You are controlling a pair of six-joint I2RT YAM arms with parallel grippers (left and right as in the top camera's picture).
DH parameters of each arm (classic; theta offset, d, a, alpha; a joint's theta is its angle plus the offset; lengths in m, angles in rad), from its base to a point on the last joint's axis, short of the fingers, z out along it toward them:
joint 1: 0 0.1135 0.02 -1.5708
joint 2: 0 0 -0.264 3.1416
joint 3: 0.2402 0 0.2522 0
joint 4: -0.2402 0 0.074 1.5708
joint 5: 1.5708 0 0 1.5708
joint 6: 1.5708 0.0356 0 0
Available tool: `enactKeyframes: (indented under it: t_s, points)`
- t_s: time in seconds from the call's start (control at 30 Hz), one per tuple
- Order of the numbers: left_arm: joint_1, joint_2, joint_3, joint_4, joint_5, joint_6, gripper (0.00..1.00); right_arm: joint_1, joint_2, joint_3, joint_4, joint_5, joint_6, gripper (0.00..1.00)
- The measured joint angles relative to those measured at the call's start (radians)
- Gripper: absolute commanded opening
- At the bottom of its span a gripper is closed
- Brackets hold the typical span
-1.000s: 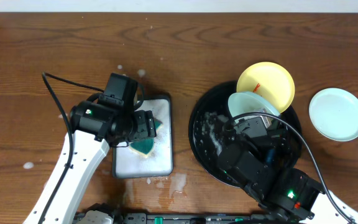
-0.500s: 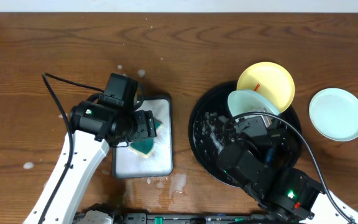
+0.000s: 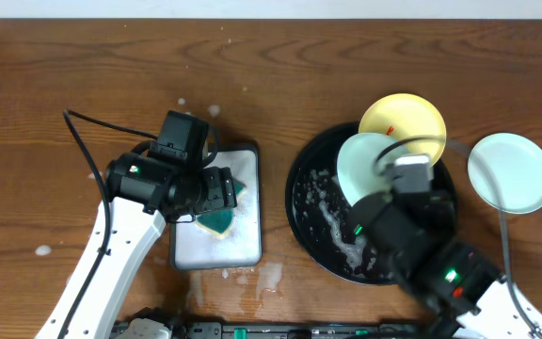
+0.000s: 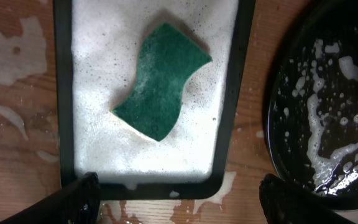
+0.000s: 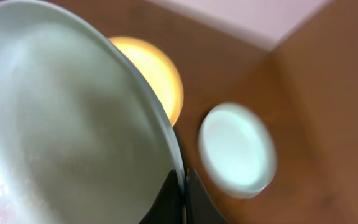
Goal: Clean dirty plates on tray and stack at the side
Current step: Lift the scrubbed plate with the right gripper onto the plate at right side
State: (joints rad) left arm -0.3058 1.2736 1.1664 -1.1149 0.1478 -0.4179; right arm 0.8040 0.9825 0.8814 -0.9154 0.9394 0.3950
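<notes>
Holding a mint plate point(image 5: 61, 124) by its rim above the sudsy black tray point(image 3: 313, 207) — right gripper point(image 5: 182, 193) clamped; left gripper point(image 4: 179, 202) spread over the sponge tray point(image 4: 232, 93), green sponge point(image 4: 160, 87) inside.

Open table point(image 3: 73, 66): far strip and left side, passable. Gap between sponge tray point(image 3: 238, 240) and black tray point(image 3: 304, 188): narrow, wet. Sponge tray overhung by left arm point(image 3: 144, 184). Black tray covered by right arm point(image 3: 412, 235) and raised mint plate point(image 3: 363, 168); yellow plate point(image 3: 405, 121) and second mint plate point(image 3: 511, 172) crowd the right.

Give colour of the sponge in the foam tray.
Dark green sponge, a sliver of yellow at its lower edge; best in the left wrist view.
</notes>
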Motion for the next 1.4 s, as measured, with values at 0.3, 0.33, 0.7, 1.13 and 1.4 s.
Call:
enactKeyframes:
  t_s: [0.3,0.33,0.7,1.13,1.4]
  points:
    - [0.000,0.000,0.000,0.000,0.003,0.000,0.82,-0.746,0.006,0.000,0.062,-0.686,0.074,0.01]
    - [0.000,0.000,0.000,0.000,0.003,0.000,0.82,-0.846,0.012,0.000,0.076,-0.751,0.065,0.01]
    - [0.000,0.000,0.000,-0.001,0.003,0.000,0.82,-1.573,0.319,0.000,0.346,-1.091,0.056,0.01]
    - [0.000,0.000,0.000,-0.001,0.003,0.000,0.82,-1.570,0.520,0.002,0.687,-1.344,0.012,0.54]
    - [0.000,0.000,0.000,0.000,0.003,0.000,0.82,-1.197,0.438,0.018,0.589,-1.338,-0.178,0.48]
